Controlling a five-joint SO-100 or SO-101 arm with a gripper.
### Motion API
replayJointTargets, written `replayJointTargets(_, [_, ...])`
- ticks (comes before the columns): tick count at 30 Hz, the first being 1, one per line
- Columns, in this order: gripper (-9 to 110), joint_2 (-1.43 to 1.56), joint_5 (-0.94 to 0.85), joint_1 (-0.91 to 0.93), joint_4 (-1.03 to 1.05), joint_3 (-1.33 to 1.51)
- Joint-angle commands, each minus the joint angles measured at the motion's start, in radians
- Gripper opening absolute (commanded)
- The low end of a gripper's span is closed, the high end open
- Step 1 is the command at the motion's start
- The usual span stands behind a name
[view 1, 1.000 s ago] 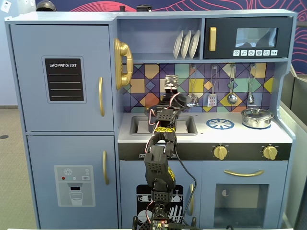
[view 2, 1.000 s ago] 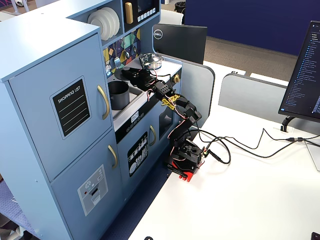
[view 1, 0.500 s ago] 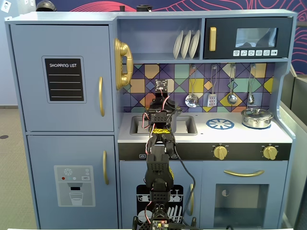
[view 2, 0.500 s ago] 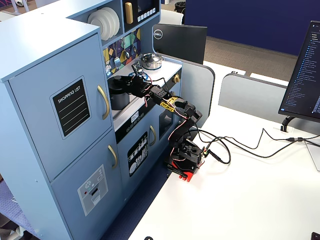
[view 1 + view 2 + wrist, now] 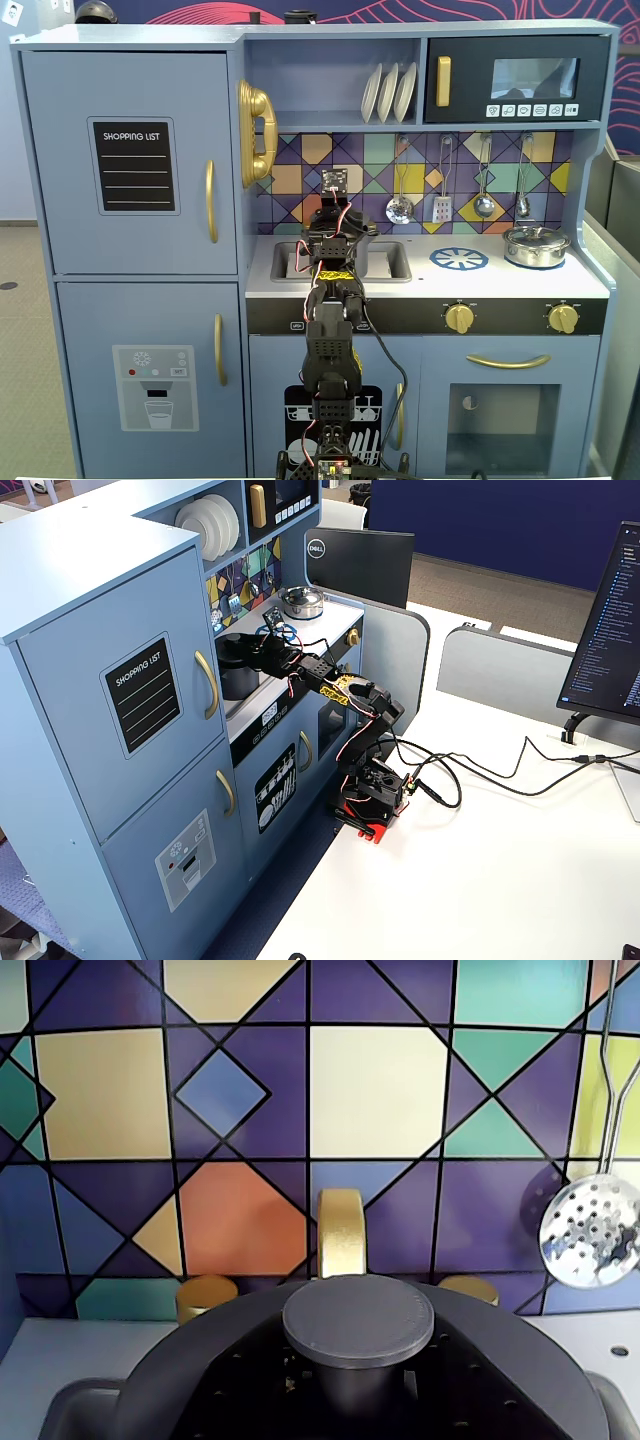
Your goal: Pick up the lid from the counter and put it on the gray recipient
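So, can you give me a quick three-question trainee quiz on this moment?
1. True or false: in a fixed view, the shiny silver pot stands to the right of the blue burner ring.
2. In the wrist view, what hangs at the right of the backsplash? A) whisk B) perforated skimmer C) knife
3. In the wrist view, what gold thing rises behind the dark gray lid?

Key: 1 true; 2 B; 3 the faucet.

The arm has shifted slightly over the sink. The lid point(image 5: 238, 647) it carried now sits over the gray recipient point(image 5: 236, 678)
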Motion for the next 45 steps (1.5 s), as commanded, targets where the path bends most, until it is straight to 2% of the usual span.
replayJointTargets(1, [0, 0.003, -0.002, 0.014, -0.044, -0.012])
replayJointTargets(21, [0, -0.012, -0.002, 0.015, -0.1, 0.064])
replayJointTargets(27, [13, 0.031, -0.002, 0.009, -0.074, 0.117])
replayJointTargets(33, [15, 0.1, -0.008, 0.008, -0.014, 0.13])
replayJointTargets(39, [15, 0.265, -0.015, -0.003, 0.222, 0.055])
replayJointTargets(45, [11, 0.574, 0.02, -0.049, 0.816, -0.041])
